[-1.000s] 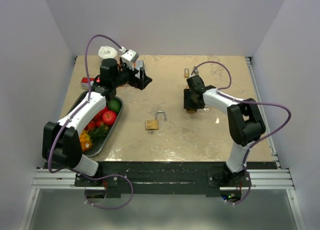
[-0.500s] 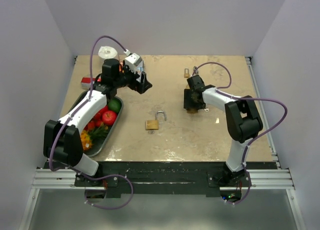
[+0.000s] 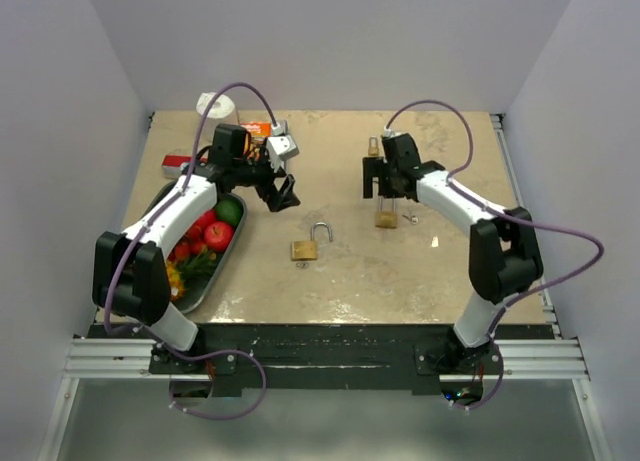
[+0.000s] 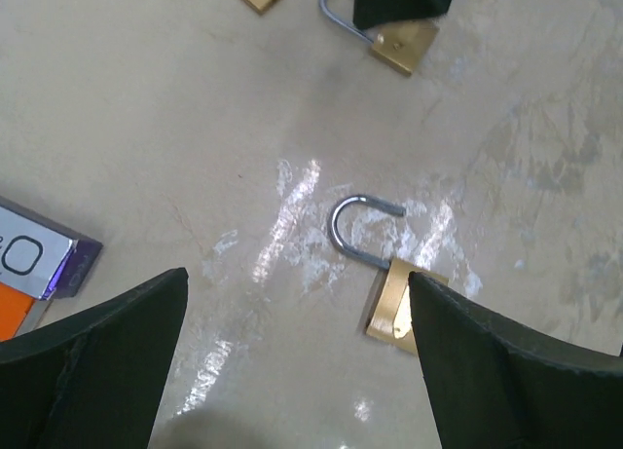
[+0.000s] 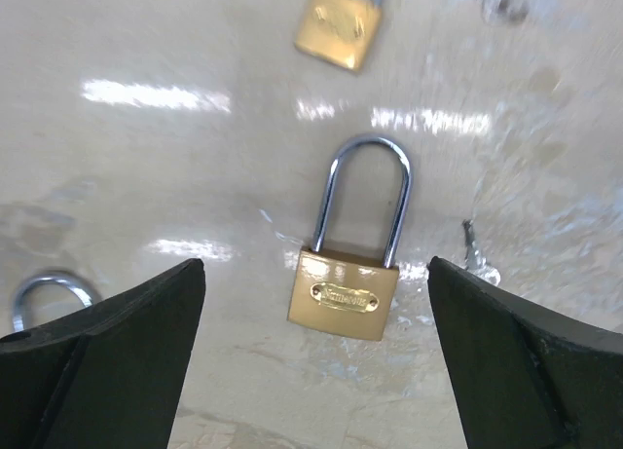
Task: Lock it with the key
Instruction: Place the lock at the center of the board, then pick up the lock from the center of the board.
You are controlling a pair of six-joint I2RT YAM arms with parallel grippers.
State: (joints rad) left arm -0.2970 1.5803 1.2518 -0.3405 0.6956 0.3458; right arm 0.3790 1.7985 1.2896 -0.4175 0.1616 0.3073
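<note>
Beige tabletop (image 3: 350,281); left fingers (image 4: 97,342), right fingers (image 5: 107,342) both wide apart, empty, right above brass padlock (image 5: 348,279).

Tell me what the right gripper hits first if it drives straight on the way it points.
Most likely the brass padlock with the silver shackle, lying centred in the gap between the fingers of the open right gripper. Depth is unclear, but nothing else shows in between.

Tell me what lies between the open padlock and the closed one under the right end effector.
Nothing: only bare table between the open padlock and the closed padlock under the right end effector. The top and left wrist views show it.
</note>
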